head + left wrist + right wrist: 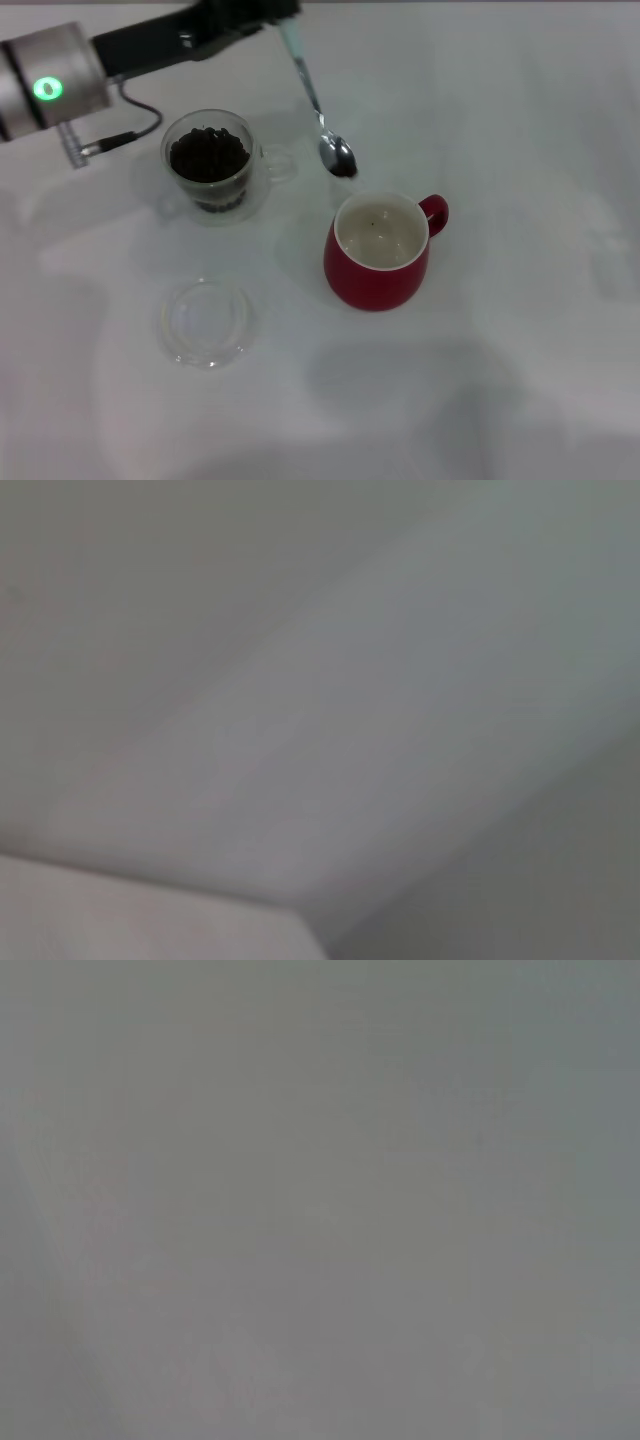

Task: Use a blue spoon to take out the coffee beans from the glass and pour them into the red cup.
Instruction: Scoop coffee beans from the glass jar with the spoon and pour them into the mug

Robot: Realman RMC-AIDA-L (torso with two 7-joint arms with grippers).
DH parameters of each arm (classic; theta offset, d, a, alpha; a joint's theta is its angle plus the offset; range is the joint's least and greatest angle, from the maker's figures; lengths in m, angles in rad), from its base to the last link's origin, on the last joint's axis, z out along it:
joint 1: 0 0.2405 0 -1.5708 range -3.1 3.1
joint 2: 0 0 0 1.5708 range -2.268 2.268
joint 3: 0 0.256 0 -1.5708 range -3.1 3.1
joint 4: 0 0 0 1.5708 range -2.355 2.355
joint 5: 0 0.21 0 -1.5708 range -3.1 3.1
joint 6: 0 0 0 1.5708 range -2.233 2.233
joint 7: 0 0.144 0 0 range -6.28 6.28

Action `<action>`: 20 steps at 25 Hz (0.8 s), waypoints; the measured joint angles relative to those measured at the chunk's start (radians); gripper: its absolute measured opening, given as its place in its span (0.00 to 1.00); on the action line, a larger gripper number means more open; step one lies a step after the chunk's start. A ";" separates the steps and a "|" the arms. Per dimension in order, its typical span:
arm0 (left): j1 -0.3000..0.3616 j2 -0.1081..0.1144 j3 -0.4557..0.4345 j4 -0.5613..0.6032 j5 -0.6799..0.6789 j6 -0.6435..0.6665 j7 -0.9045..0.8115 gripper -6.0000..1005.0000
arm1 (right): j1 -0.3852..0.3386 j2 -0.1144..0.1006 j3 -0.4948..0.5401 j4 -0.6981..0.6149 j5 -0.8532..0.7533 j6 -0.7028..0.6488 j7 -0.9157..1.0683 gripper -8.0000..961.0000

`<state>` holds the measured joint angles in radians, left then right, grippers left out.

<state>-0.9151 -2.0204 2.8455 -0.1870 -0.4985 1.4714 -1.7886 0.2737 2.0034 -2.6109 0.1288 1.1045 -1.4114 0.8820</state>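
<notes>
The left tool [283,14], clenched on the slim, slippery handle of the light spoon [320,105], carries beans [344,168] toward the cup [378,252], the glass [210,163] alongside.
</notes>
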 joint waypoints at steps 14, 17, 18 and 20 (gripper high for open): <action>-0.118 -0.029 0.000 0.031 0.152 -0.060 0.277 0.14 | -0.052 0.002 0.000 0.000 0.003 0.005 0.000 0.91; -0.120 -0.030 0.000 0.039 0.150 -0.055 0.313 0.14 | -0.058 0.002 0.000 0.000 0.003 0.004 0.000 0.91; -0.118 -0.030 0.000 0.040 0.142 -0.053 0.315 0.14 | -0.060 0.002 0.000 0.000 0.003 0.003 0.000 0.91; -0.109 -0.030 0.000 0.040 0.112 -0.048 0.302 0.14 | -0.062 0.002 0.000 0.000 0.004 0.002 0.000 0.91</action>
<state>-1.0236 -2.0507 2.8455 -0.1469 -0.3860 1.4236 -1.4867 0.2120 2.0049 -2.6108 0.1289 1.1083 -1.4099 0.8822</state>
